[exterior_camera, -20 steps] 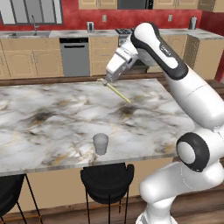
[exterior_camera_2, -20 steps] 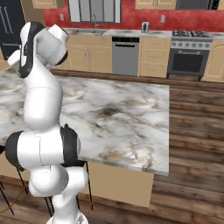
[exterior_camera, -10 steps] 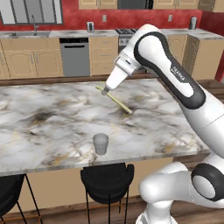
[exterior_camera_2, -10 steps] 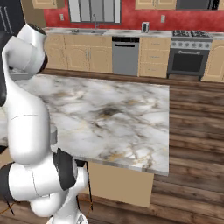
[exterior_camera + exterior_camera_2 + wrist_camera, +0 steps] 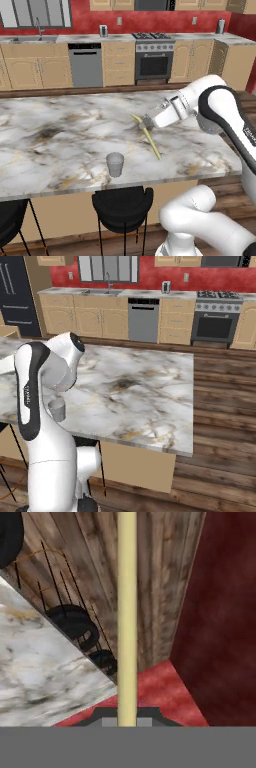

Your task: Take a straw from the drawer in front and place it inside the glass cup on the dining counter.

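My gripper (image 5: 146, 122) is shut on the straw (image 5: 153, 146), a thin pale yellow-green stick that slants down toward the near edge over the dining counter (image 5: 60, 135). The glass cup (image 5: 115, 164) stands upright near the counter's front edge, left of and slightly nearer than the straw's low end, apart from it. In the right base view the cup (image 5: 58, 409) peeks out beside my arm. The hand view looks along the straw (image 5: 127, 612), which runs straight up from between the shut gripper (image 5: 127, 718), with the marble counter (image 5: 35, 672) at the left. The drawer is out of view.
Black stools (image 5: 122, 202) stand under the counter's near edge. Along the back wall run tan cabinets with a dishwasher (image 5: 86, 65) and a stove (image 5: 154, 60). Wooden floor (image 5: 220, 421) lies to the right of the counter.
My arm has swung the gripper and straw right and toward the counter's near side, lower over the marble. The cup has stayed in place.
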You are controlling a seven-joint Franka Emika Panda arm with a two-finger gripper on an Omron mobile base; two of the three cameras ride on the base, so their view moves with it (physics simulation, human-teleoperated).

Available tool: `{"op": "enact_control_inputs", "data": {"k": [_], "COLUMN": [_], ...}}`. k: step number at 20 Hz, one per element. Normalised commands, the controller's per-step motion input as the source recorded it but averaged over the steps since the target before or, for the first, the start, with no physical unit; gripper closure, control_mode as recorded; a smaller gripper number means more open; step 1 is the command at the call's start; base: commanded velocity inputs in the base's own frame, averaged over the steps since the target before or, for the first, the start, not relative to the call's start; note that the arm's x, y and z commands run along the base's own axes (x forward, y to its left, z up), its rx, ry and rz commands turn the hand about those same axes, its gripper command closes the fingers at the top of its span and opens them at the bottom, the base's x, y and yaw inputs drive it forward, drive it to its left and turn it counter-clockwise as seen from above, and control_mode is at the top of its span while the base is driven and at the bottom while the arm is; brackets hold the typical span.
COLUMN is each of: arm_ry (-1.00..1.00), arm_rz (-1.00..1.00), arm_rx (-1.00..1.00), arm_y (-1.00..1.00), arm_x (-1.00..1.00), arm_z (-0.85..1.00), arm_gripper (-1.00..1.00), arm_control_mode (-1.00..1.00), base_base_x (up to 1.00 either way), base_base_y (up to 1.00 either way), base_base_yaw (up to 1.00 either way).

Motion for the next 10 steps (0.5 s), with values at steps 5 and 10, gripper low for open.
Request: {"op": "enact_control_inputs", "data": {"k": [5, 10], "arm_ry": [-0.33, -0.34], "arm_rz": [0.41, 0.40], "arm_rx": [0.35, 0.19], "arm_y": [-0.15, 0.00], "arm_x": [0.54, 0.72], "arm_z": [-0.22, -0.01], "arm_gripper": [1.00, 1.00], "arm_control_mode": [-1.00, -1.00], "base_base_x": [0.00, 0.00], "base_base_y": [0.00, 0.00], "base_base_yaw": [0.00, 0.00]}}
